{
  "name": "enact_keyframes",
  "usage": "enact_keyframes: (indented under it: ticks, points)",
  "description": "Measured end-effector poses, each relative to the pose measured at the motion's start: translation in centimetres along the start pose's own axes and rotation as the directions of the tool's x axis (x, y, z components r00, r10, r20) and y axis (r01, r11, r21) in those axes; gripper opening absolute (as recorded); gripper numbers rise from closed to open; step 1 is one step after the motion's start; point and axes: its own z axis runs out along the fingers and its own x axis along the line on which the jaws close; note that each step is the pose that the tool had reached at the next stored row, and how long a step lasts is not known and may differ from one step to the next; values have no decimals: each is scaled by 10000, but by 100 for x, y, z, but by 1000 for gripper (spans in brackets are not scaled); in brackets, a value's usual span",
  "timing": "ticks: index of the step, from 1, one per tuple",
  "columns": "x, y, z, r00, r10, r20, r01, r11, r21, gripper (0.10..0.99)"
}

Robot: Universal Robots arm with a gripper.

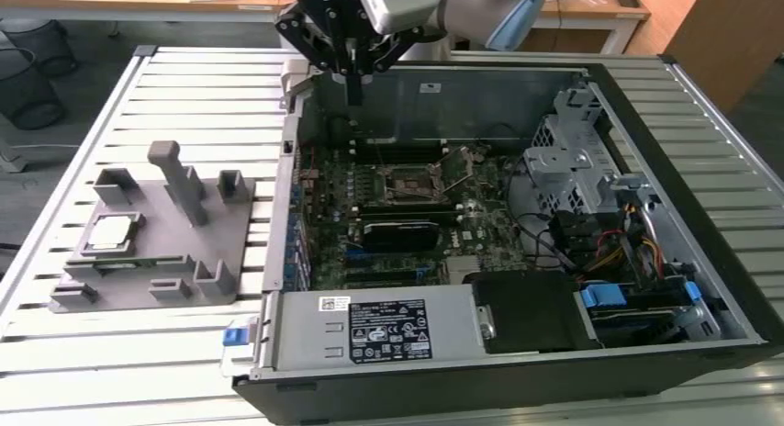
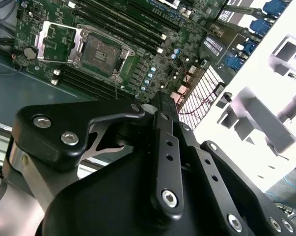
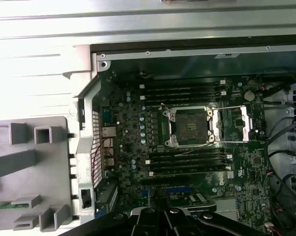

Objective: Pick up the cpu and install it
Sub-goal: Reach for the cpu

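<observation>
The cpu [image 1: 113,231], a small silver square, lies flat in a recess of the grey fixture tray [image 1: 184,261] on the exterior view's left, outside the computer case. My gripper [image 1: 355,101] hangs above the motherboard, well away from the cpu, and its fingers [image 2: 156,101] are shut with nothing between them. The motherboard socket [image 1: 410,183] is bare, and in both wrist views the socket [image 3: 191,127] [image 2: 101,51] has its metal load plate [image 3: 236,123] folded open to one side.
The open computer case [image 1: 686,288] lies on a slatted table [image 1: 184,86]. A power supply [image 1: 392,330], a black drive [image 1: 533,311], a metal drive cage [image 1: 570,160] and loose cables [image 1: 612,252] crowd the case. Memory slots [image 3: 187,91] flank the socket. Upright posts [image 1: 184,183] rise from the tray.
</observation>
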Motion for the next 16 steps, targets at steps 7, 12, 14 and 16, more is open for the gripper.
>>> enact_keyframes:
  ticks: [7,12,14,16]
  points:
    - [43,-3,0,10000,0,0,0,10000,0,106]
    - [67,-5,1,10000,1,1,-1,10000,-1,106]
    - [72,-5,1,10000,0,0,0,10000,0,106]
    - [79,-6,1,10000,1,0,-1,10000,0,106]
